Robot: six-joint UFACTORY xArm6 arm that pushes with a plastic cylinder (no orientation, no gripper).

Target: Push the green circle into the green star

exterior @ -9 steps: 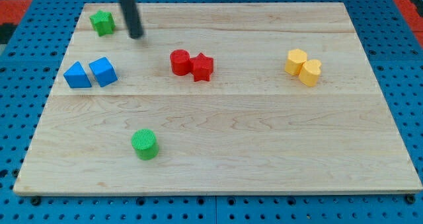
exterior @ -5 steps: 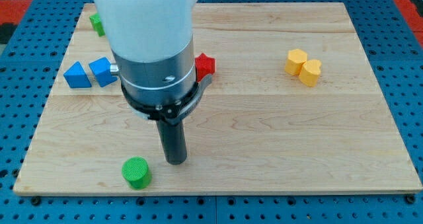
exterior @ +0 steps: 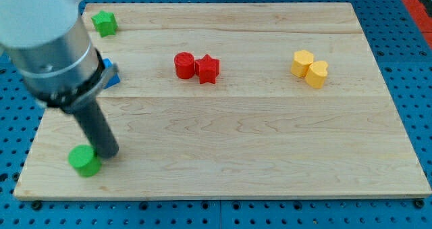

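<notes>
- We are looking at a wide, pale wooden board with long grain lines, lying on a blue table full of little holes.
- Our tip is a plain rod with no fingers, touching the green circle's right side.
- The green circle, round and ridged, is sitting at the bottom left.
- The green star is waiting far off, top left.
</notes>
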